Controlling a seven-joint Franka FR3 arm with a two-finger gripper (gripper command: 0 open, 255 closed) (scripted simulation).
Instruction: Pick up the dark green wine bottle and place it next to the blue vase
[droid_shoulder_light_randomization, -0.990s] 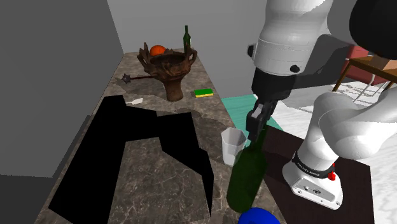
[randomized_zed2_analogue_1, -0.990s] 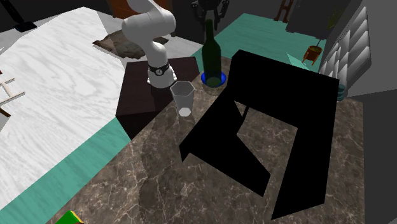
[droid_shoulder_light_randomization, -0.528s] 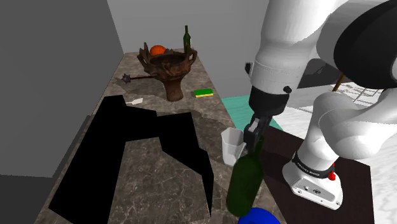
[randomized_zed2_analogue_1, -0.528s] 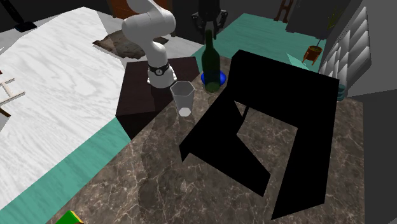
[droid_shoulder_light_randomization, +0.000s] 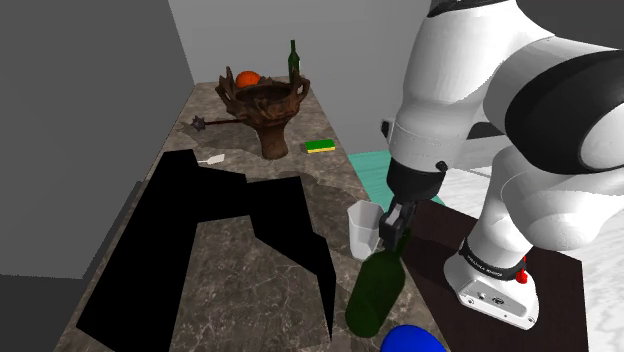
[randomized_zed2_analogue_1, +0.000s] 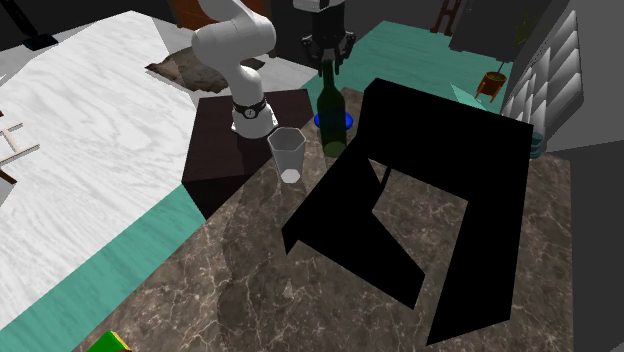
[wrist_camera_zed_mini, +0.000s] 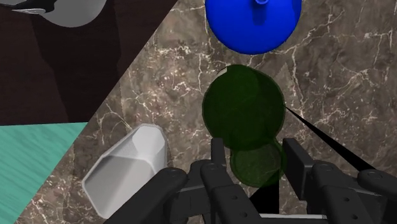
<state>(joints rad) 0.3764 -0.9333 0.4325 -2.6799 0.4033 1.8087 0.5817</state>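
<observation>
Dark green wine bottle (droid_shoulder_light_randomization: 376, 292), neck pinched between the fingers of the gripper (droid_shoulder_light_randomization: 396, 232), just beside the blue vase (droid_shoulder_light_randomization: 412, 340) (at its 11 o'clock, shoulder view); white cup (droid_shoulder_light_randomization: 364, 228) at 12 o'clock.

Marble counter (droid_shoulder_light_randomization: 225, 290): vase (droid_shoulder_light_randomization: 410, 340), cup (droid_shoulder_light_randomization: 365, 228), bowl (droid_shoulder_light_randomization: 268, 110)
</observation>
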